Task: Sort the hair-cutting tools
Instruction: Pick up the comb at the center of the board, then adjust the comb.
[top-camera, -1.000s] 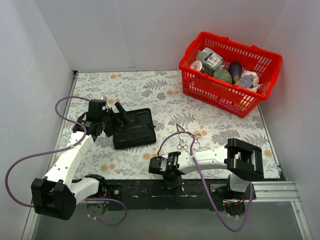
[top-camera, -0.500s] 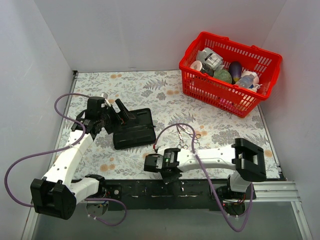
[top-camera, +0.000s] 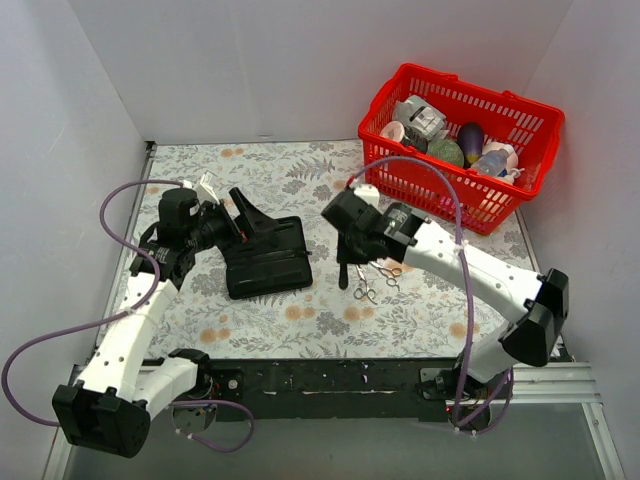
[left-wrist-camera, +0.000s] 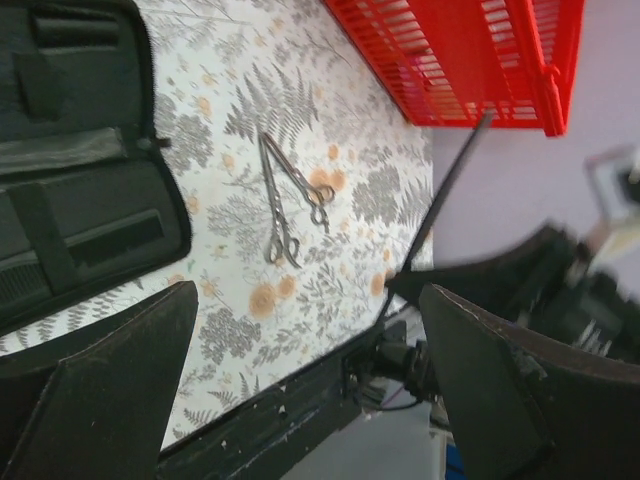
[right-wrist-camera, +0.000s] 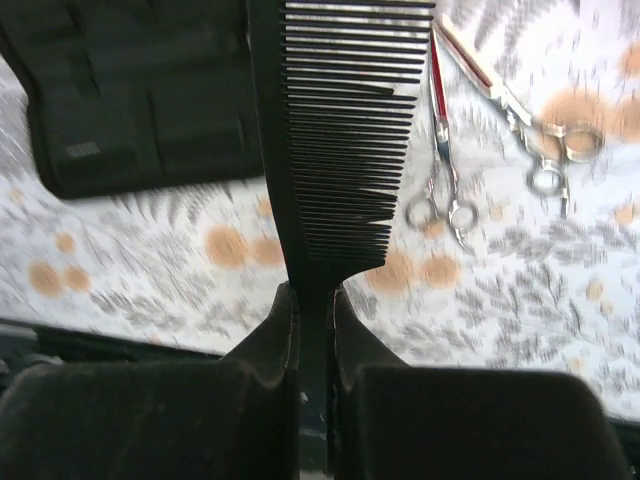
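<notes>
White cloth with grey leaves and orange flowers covers the table (top-camera: 300, 320). Near the front, two pairs of silver scissors (top-camera: 365, 288) lie flat on it, side by side. Their tips are close together and their ring handles point toward the front.

Just beside them, a bit to the left, the right gripper (right-wrist-camera: 312, 300) hangs over the table. Its two fingers are squeezed tight on the thin handle end of the long black comb (right-wrist-camera: 335, 150). The comb sticks straight out from the fingers, over the cloth. In the right wrist view its teeth point toward the scissors.

Further left lies the flat black case (top-camera: 268, 258). It is folded open, with bands and pockets inside. The left gripper (left-wrist-camera: 305, 295) floats by the far left side of the case. Its fingers are spread wide apart and hold nothing.

Far back on the right stands the red basket (top-camera: 440, 185), full of bottles and egg-shaped things.
</notes>
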